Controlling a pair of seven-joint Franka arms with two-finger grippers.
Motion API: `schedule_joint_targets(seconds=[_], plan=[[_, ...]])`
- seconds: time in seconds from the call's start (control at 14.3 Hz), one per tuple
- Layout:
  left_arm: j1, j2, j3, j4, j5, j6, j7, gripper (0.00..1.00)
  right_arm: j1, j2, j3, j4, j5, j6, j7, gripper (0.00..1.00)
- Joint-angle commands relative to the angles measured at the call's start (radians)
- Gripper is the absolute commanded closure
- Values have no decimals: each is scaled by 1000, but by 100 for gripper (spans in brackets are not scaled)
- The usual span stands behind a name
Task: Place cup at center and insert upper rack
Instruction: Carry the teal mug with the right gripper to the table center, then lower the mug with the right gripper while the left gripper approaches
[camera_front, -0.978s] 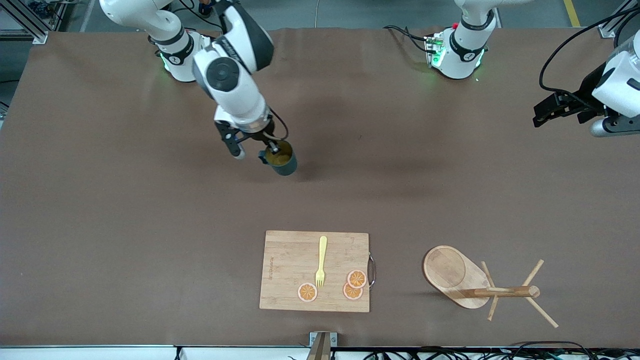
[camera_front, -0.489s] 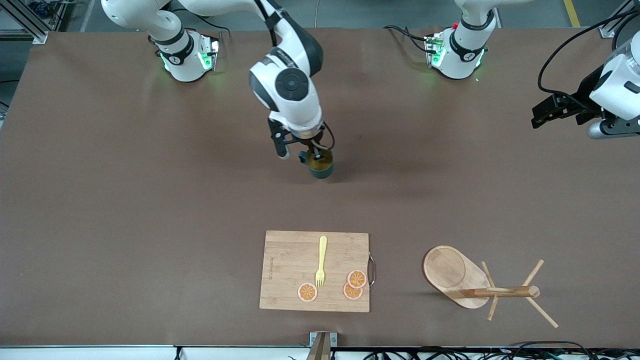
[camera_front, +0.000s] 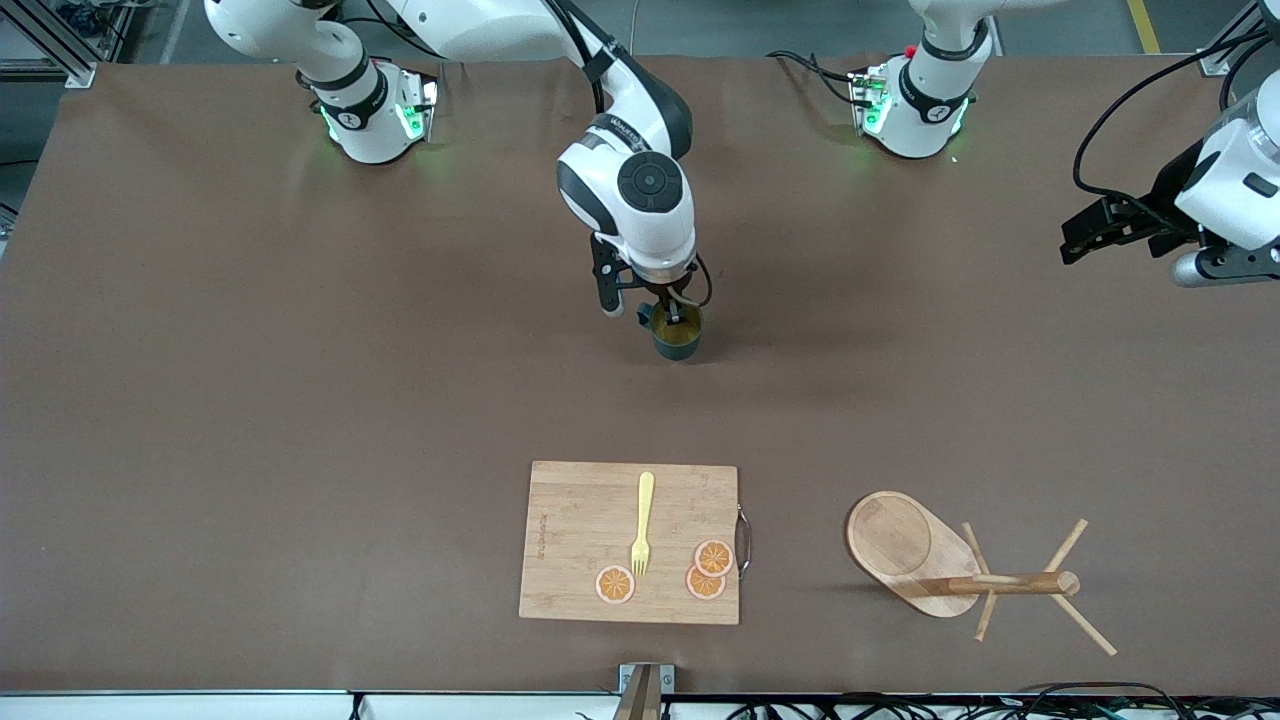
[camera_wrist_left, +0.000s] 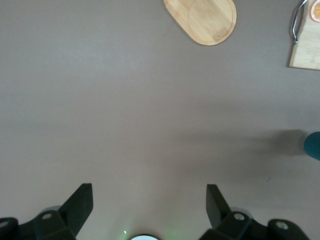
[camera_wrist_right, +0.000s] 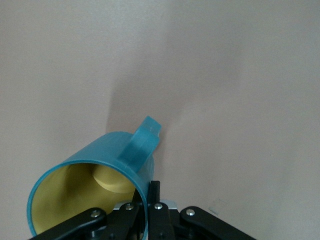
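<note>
The cup is pinched by its rim in the closed right gripper, above mid-table, 12 o'clock of the cutting board. The left gripper, spread wide and empty, is held waiting.

The right arm reached from its base out over the middle of the table, its wrist pointing straight down. The right gripper hung there with its fingers pinched together on the rim of the cup, which hung directly under the pincer. The left arm waited raised at its own end of the table, the left gripper spread wide with nothing between the fingers.
</note>
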Motion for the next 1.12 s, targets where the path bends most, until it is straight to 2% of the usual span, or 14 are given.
schedule_joint_targets(seconds=[0.0, 0.28, 0.49, 1.05], plan=[[-1, 13, -6, -4, -11, 9, 11, 0, 37, 12, -10, 10, -4, -14, 87, 100], [-23, 42, -9, -2, -12, 31, 11, 0, 58, 3, -12, -58, -5, 5, 134, 100], [-24, 62, -27, -2, -12, 51, 11, 0, 75, -25, -10, -154, -5, 100, 142, 100], [-27, 80, -92, 5, 0, 84, -9, 0, 90, -16, -12, -159, -7, 111, 180, 98]])
